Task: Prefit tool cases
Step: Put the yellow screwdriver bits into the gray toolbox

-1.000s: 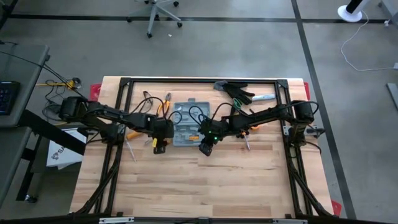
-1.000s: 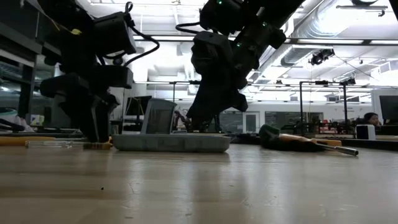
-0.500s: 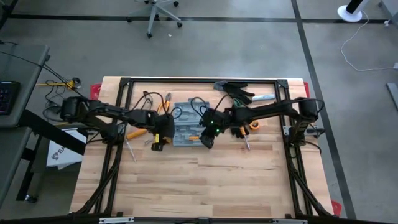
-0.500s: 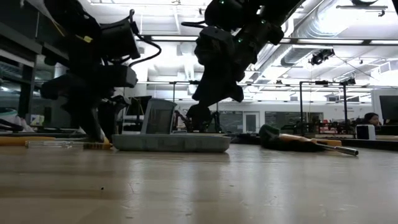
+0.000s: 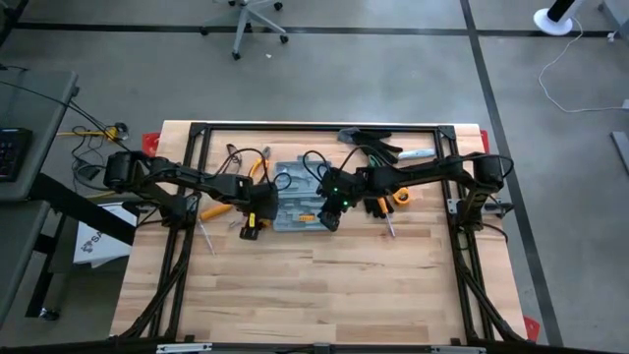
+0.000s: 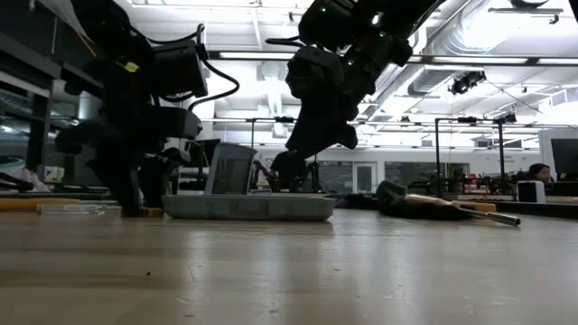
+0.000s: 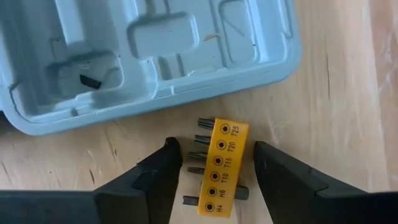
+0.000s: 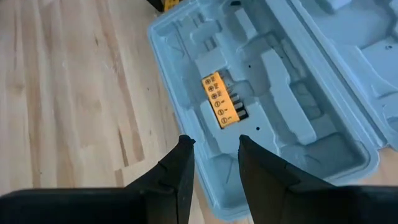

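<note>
Floor: grey concrete (image 5: 393, 88) crossed by dark tape lines (image 5: 295, 30).
Table: pale wooden top (image 5: 314, 285) with a black frame (image 5: 314, 128).
Chair: the wheeled base of an office chair (image 5: 246, 20) beyond the table's far edge.
Side desk: a grey desk (image 5: 29, 118) with a keyboard (image 5: 8, 152) at the left.
Ceiling: white, with ducts (image 6: 506, 27) and strip lights (image 6: 235, 56).
Far end: glass partitions (image 6: 406, 171) and a seated person (image 6: 539, 171) at the right.

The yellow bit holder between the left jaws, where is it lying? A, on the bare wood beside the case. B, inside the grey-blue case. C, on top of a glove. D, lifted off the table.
A: in the left wrist view the yellow bit holder lies flat on the wooden table, just outside the rim of the tool case, with the open left gripper around it.
</note>
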Tool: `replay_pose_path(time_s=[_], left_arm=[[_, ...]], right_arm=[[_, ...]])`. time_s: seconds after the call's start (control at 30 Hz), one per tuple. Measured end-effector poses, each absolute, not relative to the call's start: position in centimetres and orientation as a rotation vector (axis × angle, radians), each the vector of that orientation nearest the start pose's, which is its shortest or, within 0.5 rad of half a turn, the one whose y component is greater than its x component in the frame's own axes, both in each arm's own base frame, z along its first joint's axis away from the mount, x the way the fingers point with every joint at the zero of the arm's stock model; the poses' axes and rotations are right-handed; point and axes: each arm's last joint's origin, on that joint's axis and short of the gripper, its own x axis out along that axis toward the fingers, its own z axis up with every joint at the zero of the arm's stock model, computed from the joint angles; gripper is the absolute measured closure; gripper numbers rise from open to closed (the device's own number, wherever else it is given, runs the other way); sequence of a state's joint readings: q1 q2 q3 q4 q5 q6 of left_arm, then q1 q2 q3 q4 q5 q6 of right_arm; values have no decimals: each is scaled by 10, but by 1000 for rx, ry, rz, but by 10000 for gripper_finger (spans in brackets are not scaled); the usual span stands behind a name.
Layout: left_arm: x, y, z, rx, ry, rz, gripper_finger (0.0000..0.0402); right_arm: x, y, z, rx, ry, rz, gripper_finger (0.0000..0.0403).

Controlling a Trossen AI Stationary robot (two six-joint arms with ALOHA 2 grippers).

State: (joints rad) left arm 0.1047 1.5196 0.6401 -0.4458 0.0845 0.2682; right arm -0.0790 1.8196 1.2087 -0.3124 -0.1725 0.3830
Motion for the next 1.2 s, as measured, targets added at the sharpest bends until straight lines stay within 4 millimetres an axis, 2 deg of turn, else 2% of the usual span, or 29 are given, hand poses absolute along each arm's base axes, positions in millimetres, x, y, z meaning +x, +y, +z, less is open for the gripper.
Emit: replay_pose_path(time_s=[0.4, 0.77, 1.2], left_arm=[[229, 21, 122, -43, 1343, -49, 323], [228, 22, 123, -116, 1341, 33, 323], [220, 24, 136, -97, 1322, 129, 324]], right_arm=[[375, -18, 189, 455, 958, -151, 289], [373, -9, 187, 455, 977, -199, 289], [374, -4, 187, 457, 972, -214, 289]])
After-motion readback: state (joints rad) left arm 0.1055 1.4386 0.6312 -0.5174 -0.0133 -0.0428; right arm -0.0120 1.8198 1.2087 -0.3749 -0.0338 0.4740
